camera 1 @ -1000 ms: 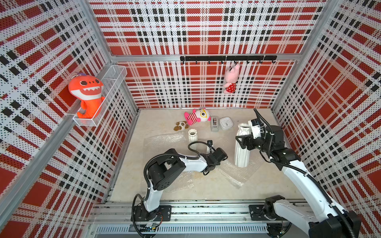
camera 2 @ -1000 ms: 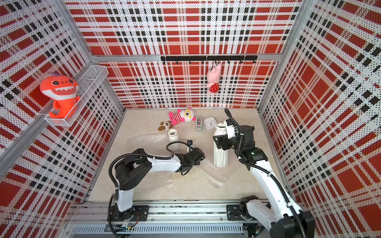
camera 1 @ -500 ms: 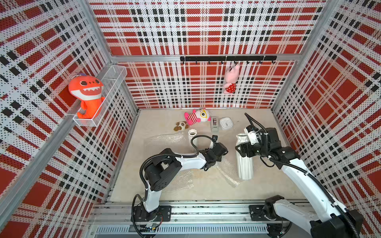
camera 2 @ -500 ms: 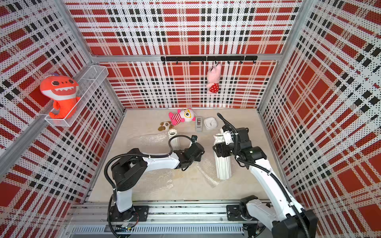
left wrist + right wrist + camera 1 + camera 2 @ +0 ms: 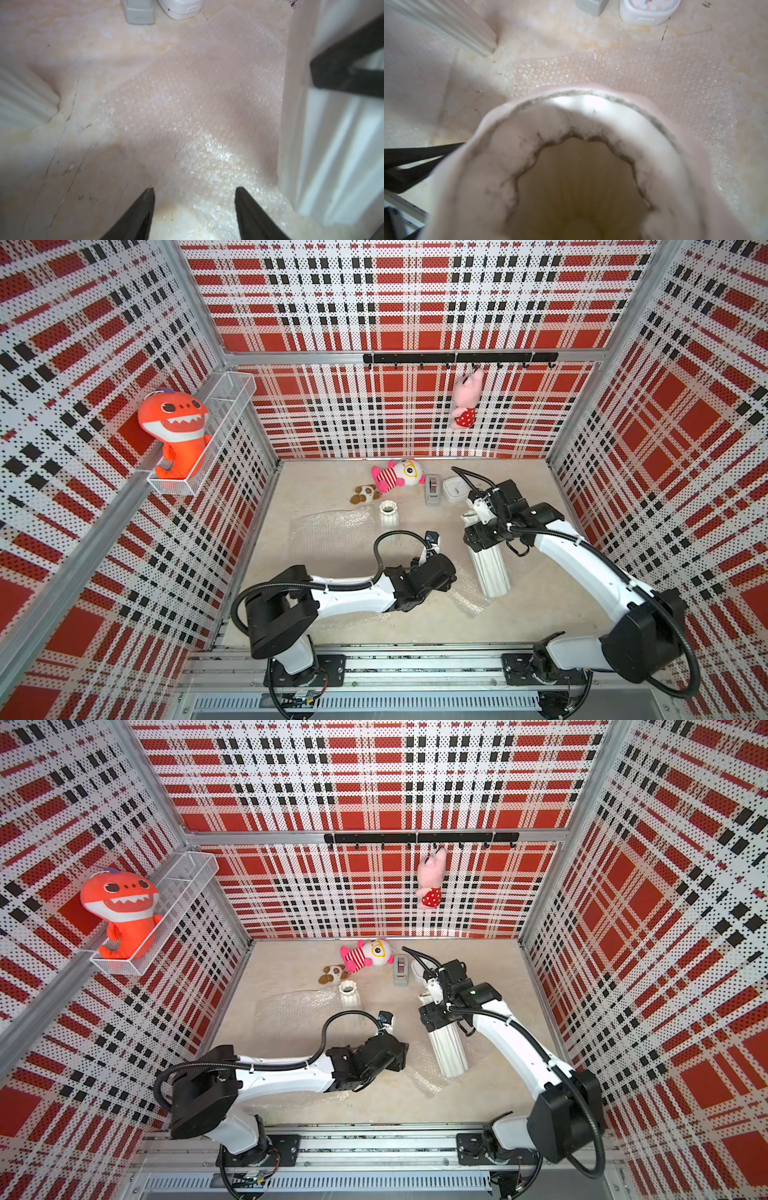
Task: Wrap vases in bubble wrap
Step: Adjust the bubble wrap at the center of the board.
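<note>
right gripper [image 5: 481, 537] clamped round the tall white ribbed ceramic vase [image 5: 491, 570], holding it tilted with its base on the clear crinkly bubble wrap sheet [image 5: 467, 601], probably to lay it down for rolling. left gripper [image 5: 195, 190], jaws apart and empty, hovers just beside, over that sheet.

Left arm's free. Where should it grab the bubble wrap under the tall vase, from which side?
Pinch the bubble wrap at its near corner, bringing the left gripper in low from its own side: that corner puckers off the table, while the tall vase, held tilted by the right gripper, pins the rest.
</note>
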Tool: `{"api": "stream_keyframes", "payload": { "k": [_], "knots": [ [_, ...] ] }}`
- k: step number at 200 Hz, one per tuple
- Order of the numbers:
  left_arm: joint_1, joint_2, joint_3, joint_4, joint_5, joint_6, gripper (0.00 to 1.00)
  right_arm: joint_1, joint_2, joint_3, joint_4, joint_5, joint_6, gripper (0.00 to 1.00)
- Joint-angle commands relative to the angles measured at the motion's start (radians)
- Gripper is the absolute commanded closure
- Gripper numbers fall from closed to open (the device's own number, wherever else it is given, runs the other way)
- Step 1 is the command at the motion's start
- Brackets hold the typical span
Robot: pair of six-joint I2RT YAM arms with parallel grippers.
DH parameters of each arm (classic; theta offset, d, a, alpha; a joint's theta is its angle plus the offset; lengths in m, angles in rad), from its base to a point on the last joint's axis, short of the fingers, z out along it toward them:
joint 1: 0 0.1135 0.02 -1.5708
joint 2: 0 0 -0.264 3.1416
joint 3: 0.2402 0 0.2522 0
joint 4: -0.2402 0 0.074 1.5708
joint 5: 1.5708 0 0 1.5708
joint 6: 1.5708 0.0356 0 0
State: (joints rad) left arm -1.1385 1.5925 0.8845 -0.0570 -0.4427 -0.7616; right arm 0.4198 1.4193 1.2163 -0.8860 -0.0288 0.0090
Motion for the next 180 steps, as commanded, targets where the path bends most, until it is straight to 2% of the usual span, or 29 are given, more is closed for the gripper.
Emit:
{"api": "stream_keyframes", "payload": {
  "k": [1, 22, 47, 79, 116, 151, 180],
  "knots": [
    [0.002, -0.098, -0.092, 0.065, -0.038, -0.119, 0.3, 0.025, 0.07, 0.086, -0.021, 0.078, -0.053, 0.79],
    [0.001, -0.192, -0.202, 0.15, -0.051, -0.167, 0.24, 0.059, 0.149, 0.131, -0.04, 0.127, -0.068, 0.78],
    [0.022, -0.266, -0.279, 0.177, -0.063, -0.211, 0.22, 0.081, 0.245, 0.179, -0.049, 0.136, -0.081, 0.78],
    [0.034, -0.321, -0.327, 0.212, -0.065, -0.227, 0.22, 0.105, 0.339, 0.194, 0.045, 0.097, -0.082, 0.77],
    [0.035, -0.314, -0.328, 0.222, -0.06, -0.234, 0.22, 0.137, 0.461, 0.256, 0.084, 0.074, -0.075, 0.72],
    [0.044, -0.299, -0.334, 0.262, -0.043, -0.255, 0.22, 0.137, 0.521, 0.248, 0.135, 0.09, -0.067, 0.62],
    [0.048, -0.292, -0.332, 0.272, -0.037, -0.258, 0.22, 0.137, 0.549, 0.227, 0.158, 0.076, -0.072, 0.49]
  ]
}}
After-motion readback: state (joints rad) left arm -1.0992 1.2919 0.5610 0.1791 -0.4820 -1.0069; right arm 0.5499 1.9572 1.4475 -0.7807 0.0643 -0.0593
